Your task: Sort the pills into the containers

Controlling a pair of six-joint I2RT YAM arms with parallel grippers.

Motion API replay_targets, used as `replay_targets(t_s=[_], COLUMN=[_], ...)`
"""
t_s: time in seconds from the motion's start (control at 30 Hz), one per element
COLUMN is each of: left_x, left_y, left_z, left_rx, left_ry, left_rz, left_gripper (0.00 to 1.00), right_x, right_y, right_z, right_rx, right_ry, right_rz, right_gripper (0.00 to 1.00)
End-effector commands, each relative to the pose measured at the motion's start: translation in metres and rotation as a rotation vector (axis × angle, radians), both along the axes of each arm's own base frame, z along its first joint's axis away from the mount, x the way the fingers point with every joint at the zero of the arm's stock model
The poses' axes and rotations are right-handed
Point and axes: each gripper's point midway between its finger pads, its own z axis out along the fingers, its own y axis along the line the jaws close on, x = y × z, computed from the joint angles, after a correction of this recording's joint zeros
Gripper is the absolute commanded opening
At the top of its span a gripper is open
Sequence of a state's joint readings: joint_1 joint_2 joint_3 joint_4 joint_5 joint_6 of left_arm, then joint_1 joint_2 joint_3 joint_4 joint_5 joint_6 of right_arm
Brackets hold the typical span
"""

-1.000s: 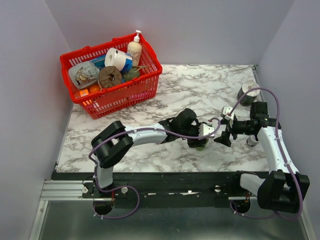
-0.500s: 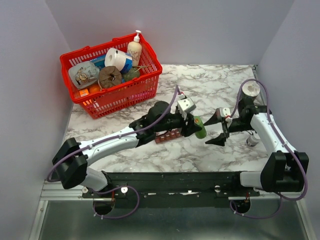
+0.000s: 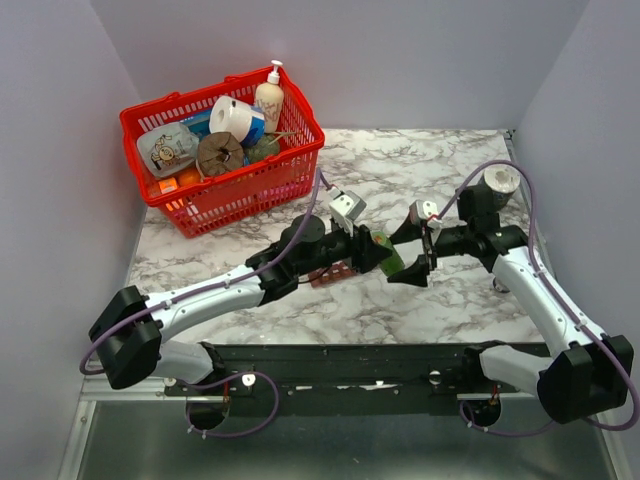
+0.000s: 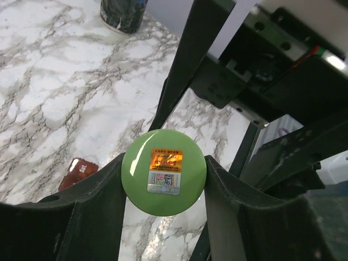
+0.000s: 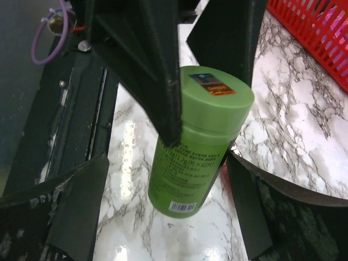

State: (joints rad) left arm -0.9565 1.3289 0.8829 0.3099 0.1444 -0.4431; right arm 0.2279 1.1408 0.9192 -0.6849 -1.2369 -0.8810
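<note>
Pills did not show anywhere; judging by the label and shape, they were inside the green bottle [image 5: 198, 147], whose cap was on. At far left a red basket [image 3: 240, 190] of odds and ends stood on the marble bench [image 3: 420, 160], well apart from the work. The containers [image 3: 335, 273], a dark red-brown strip of compartments, lay flat on the bench just beside the left arm's wrist and partly under it. Whether their lids were up could not be told.

The left gripper [image 3: 385, 250] held the bottle tilted above the bench, its fingers [image 4: 98, 201] clenched on either side at the cap end, so the cap faced back toward its own wrist camera. Just to the right, the right gripper [image 3: 408, 255] faced it with fingers [image 5: 76, 201] released and spread wide, straddling the bottle's lower body without touching. A dark cup [image 3: 497, 183] stood behind the right arm near the far right edge.

This looked like an early step: getting the bottle open, nothing sorted yet. The next move probably called for the right fingers to close squarely on the lower body, giving a firm hold so the cap could be twisted off without the smooth bottle slipping or spilling away from the strip.
</note>
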Motion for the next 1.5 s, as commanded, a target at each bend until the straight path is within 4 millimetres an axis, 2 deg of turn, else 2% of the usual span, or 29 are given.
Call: replay_targets(t_s=[0.0, 0.07, 0.17, 0.4, 0.53, 0.6, 0.7, 0.73, 0.77, 0.8, 0.9, 0.93, 0.97, 1.0, 1.03, 1.1, 1.13, 1.2, 1.27, 1.3, 1.33, 1.37, 1.47], left_x=[0.008, 0.008, 0.008, 0.011, 0.012, 0.012, 0.013, 0.012, 0.012, 0.012, 0.011, 0.010, 0.007, 0.003, -0.001, -0.006, -0.012, -0.021, -0.036, -0.041, -0.048, -0.052, -0.067], left_y=[0.009, 0.013, 0.017, 0.019, 0.019, 0.019, 0.020, 0.020, 0.020, 0.020, 0.022, 0.023, 0.024, 0.027, 0.028, 0.038, 0.044, 0.055, 0.065, 0.070, 0.076, 0.078, 0.081], left_z=[0.056, 0.063, 0.066, 0.063, 0.059, 0.060, 0.060, 0.061, 0.060, 0.060, 0.062, 0.062, 0.064, 0.069, 0.071, 0.076, 0.078, 0.080, 0.065, 0.066, 0.046, 0.041, 0.033], left_rx=[-0.188, -0.211, -0.220, -0.209, -0.196, -0.194, -0.193, -0.195, -0.193, -0.193, -0.192, -0.193, -0.193, -0.202, -0.205, -0.220, -0.227, -0.218, -0.114, -0.072, 0.006, 0.048, 0.064], left_ry=[-0.058, -0.066, -0.074, -0.076, -0.072, -0.075, -0.076, -0.076, -0.076, -0.076, -0.088, -0.092, -0.096, -0.103, -0.101, -0.098, -0.104, -0.128, -0.216, -0.286, -0.268, -0.371, -0.452], left_rz=[0.080, 0.094, 0.104, 0.121, 0.126, 0.127, 0.132, 0.132, 0.130, 0.132, 0.122, 0.111, 0.090, 0.037, -0.006, -0.060, -0.137, -0.199, -0.334, -0.364, -0.397, -0.454, -0.556], left_gripper=[0.00, 0.00, 0.00, 0.00, 0.00, 0.00, 0.00, 0.00, 0.00, 0.00, 0.00, 0.00, 0.02, 0.16, 0.54, 0.88, 0.99, 0.99, 0.99, 0.99, 0.99, 0.99, 0.99], right_x=[0.022, 0.030, 0.031, 0.023, 0.016, 0.014, 0.010, 0.010, 0.010, 0.008, 0.008, 0.007, 0.005, 0.005, 0.004, -0.004, -0.007, -0.016, -0.024, -0.025, -0.030, -0.034, -0.037], right_y=[0.009, 0.010, 0.012, 0.019, 0.024, 0.026, 0.028, 0.029, 0.029, 0.030, 0.031, 0.030, 0.030, 0.029, 0.029, 0.028, 0.028, 0.028, 0.029, 0.030, 0.033, 0.034, 0.041], right_z=[0.000, -0.004, -0.006, 0.001, 0.005, 0.007, 0.005, 0.005, 0.005, 0.006, 0.008, 0.009, 0.007, 0.006, 0.006, 0.003, 0.004, 0.004, 0.003, 0.001, 0.000, -0.003, -0.009], right_rx=[0.002, -0.010, -0.009, 0.021, 0.037, 0.043, 0.044, 0.044, 0.045, 0.048, 0.051, 0.054, 0.052, 0.050, 0.050, 0.052, 0.057, 0.071, 0.070, 0.065, 0.058, 0.046, 0.016], right_ry=[0.108, 0.105, 0.116, 0.114, 0.113, 0.115, 0.132, 0.137, 0.140, 0.150, 0.166, 0.164, 0.165, 0.152, 0.143, 0.127, 0.121, 0.106, 0.109, 0.066, 0.053, 0.052, 0.002], right_rz=[-0.116, -0.149, -0.152, -0.109, -0.070, -0.057, -0.041, -0.039, -0.037, -0.030, -0.031, -0.026, -0.023, -0.021, -0.015, 0.028, 0.047, 0.101, 0.135, 0.151, 0.174, 0.188, 0.219], right_gripper=[0.91, 0.89, 0.88, 0.75, 0.74, 0.70, 0.58, 0.45, 0.38, 0.22, 0.08, 0.06, 0.06, 0.06, 0.06, 0.06, 0.06, 0.05, 0.05, 0.05, 0.05, 0.05, 0.05])
